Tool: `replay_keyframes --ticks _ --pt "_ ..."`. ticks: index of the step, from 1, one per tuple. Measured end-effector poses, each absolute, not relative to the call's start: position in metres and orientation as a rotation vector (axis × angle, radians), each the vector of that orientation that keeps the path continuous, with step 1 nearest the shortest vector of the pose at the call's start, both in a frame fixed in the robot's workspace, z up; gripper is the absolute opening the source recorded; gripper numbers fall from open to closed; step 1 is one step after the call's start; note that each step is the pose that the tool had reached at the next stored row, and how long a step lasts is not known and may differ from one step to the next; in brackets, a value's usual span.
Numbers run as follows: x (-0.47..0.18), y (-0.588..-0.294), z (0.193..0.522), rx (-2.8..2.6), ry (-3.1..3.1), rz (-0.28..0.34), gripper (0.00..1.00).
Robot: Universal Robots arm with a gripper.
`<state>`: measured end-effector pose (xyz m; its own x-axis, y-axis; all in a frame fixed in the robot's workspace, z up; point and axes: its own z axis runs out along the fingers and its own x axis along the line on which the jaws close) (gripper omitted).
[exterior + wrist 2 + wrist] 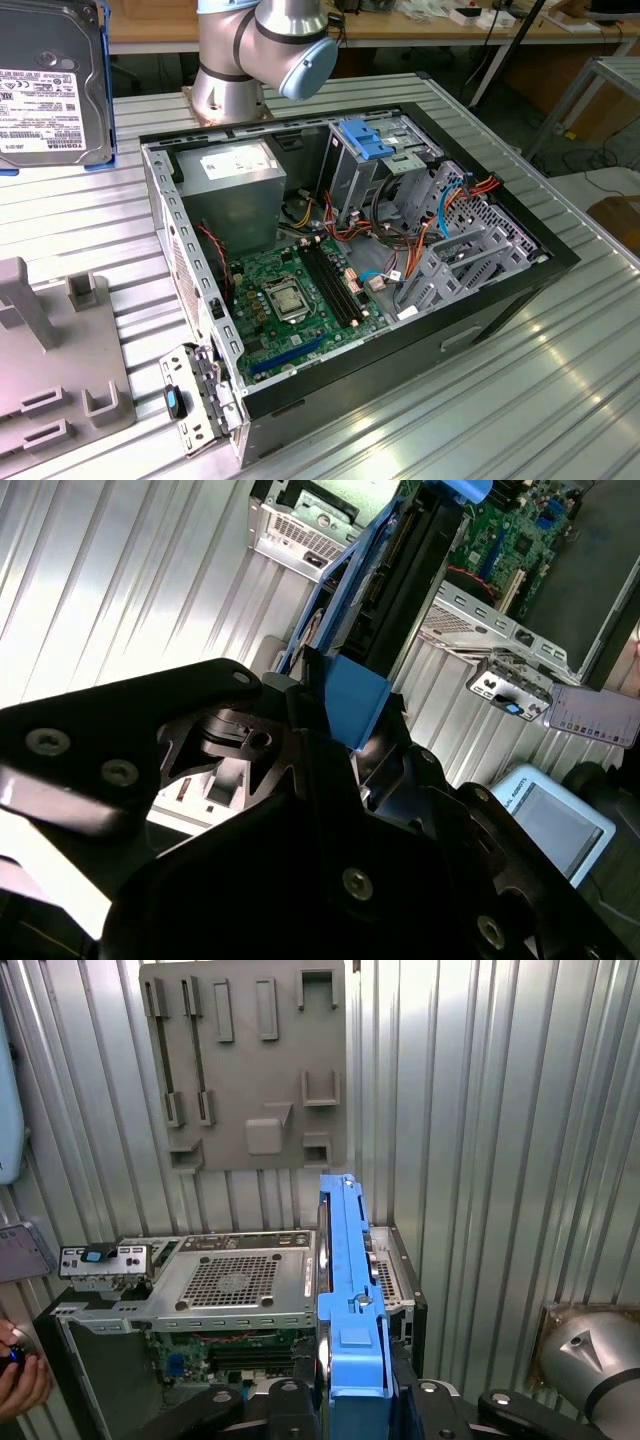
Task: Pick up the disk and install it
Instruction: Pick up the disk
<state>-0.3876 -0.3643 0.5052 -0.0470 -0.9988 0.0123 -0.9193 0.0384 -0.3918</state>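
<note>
Exterior view: the disk (50, 80) is up in the air, well clear of the tabletop (450, 420). Its flat labelled face is toward that camera and the blue carrier frame shows along one edge. It isn't in the computer case (400, 370) yet.

In both wrist views the gripper (350, 720) is clamped on the disk. The jaws pinch the blue frame at one end, so the drive sticks straight out past the fingertips, edge-on to both cameras. I read that grip as deliberate: holding by the end leaves the side rails and the leading end free to slide into a bay.

In the first wrist view the open case lies behind and below the disk, partly hidden by it. The grey fixture plate (250, 1060) sits on the tabletop farther out from the gripper than the case. The height looks like clearance, keeping the drive above the case walls.

My guess for the target is the drive cage with the pale blue latch (365, 140), just beside the power supply (235, 185). The case lies on its side with the panel off, so the cage is open from above.

A person's hand (20, 1380) is near the case's rear end, off to one side of the gripper. I'd keep an eye on that.
</note>
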Motion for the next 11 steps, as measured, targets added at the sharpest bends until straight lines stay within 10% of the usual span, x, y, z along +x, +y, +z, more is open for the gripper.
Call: replay_keyframes --ticks 11 --pt "-0.3777 -0.3642 0.5051 -1.955 2.044 -0.444 0.37"
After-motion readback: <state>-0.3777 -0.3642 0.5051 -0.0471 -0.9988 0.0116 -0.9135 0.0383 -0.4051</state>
